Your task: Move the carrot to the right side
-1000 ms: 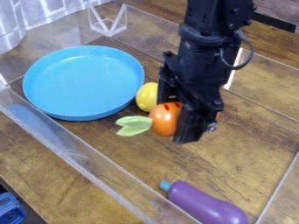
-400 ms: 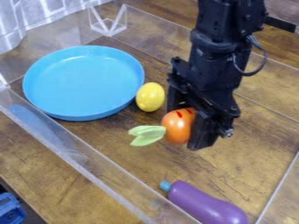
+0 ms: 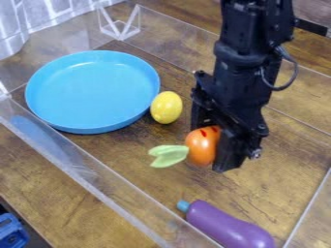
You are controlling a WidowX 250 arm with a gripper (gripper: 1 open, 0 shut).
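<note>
Arm's pointing straight down, gripper [image 3: 215, 147] clamped on the carrot [image 3: 198, 145], leafy top sticking out left.

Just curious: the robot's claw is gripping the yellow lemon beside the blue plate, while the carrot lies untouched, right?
Not quite. In the camera view the gripper is shut on the carrot; it is the lemon that lies untouched beside the blue plate.

The black hand [image 3: 218, 145] covers the tapered end of the carrot [image 3: 199, 144], leaving only its orange shoulder and green leaves on show; the arm above the hand is cut off by the top edge, and the purple eggplant [image 3: 230, 229], below the hand, runs off the bottom edge
</note>
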